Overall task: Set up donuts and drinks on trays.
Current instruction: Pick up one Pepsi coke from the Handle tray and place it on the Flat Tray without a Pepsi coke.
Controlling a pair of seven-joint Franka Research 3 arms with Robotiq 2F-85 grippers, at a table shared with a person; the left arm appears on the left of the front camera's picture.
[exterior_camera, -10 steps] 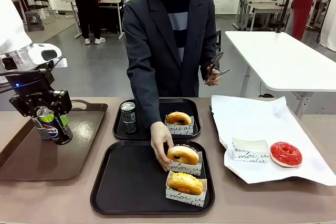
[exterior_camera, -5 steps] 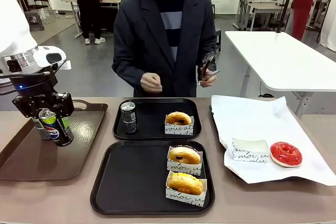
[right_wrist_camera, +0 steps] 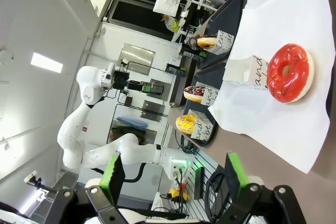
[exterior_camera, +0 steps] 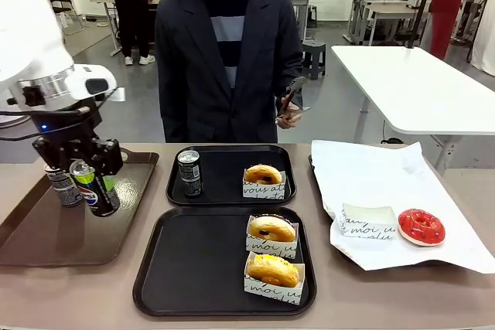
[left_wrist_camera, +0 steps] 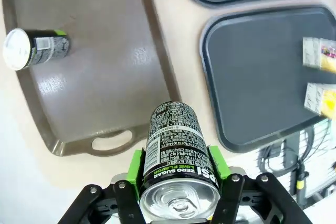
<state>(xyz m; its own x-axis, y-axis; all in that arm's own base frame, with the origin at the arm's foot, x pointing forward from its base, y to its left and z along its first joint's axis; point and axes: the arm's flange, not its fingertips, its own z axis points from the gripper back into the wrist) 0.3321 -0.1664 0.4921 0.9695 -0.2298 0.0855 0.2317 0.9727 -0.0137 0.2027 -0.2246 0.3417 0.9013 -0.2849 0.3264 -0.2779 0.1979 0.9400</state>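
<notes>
left claw [exterior_camera: 96, 185]: clamped on the pepsi can [exterior_camera: 94, 189], green pads on either side of its body. can held tilted, silver top leaning toward the robot's left, over the right part of the brown tray [exterior_camera: 39, 241]. cannot tell whether its base touches the tray. left wrist view: silver top nearest the camera, pads pressed to both sides, brown tray and its handle cut-out beyond.

black-and-white can [exterior_camera: 62, 185]: upright on the brown tray, just left of the held can, apart from it.

right claw [right_wrist_camera: 173, 177]: fingers spread wide, nothing between them, looking across the worktop [exterior_camera: 77, 291] toward the red-iced donut [right_wrist_camera: 289, 73].

far black tray [exterior_camera: 224, 183]: second patterned can [exterior_camera: 189, 172] upright at its left side; golden-glazed donut [exterior_camera: 264, 174] in a white lettered box at its right side. the two are well apart.

near black tray [exterior_camera: 193, 260]: touching or almost touching the far tray's near edge. two boxed donuts along its right side, one behind the other, a small gap between the boxes: chocolate-topped donut [exterior_camera: 271, 229] farther, yellow-iced donut [exterior_camera: 272, 270] nearer. left part of this tray bare.

white paper [exterior_camera: 371, 179]: spread over a dark tray right of both black trays. on it an empty box [exterior_camera: 367, 222] with cursive lettering, and the red-iced donut lying bare on the paper just right of the box.

person [exterior_camera: 224, 59]: standing at the far side behind the far tray, dark jacket, tongs [exterior_camera: 292, 94] held up in one hand [exterior_camera: 289, 118] at waist level, clear of the worktop.
</notes>
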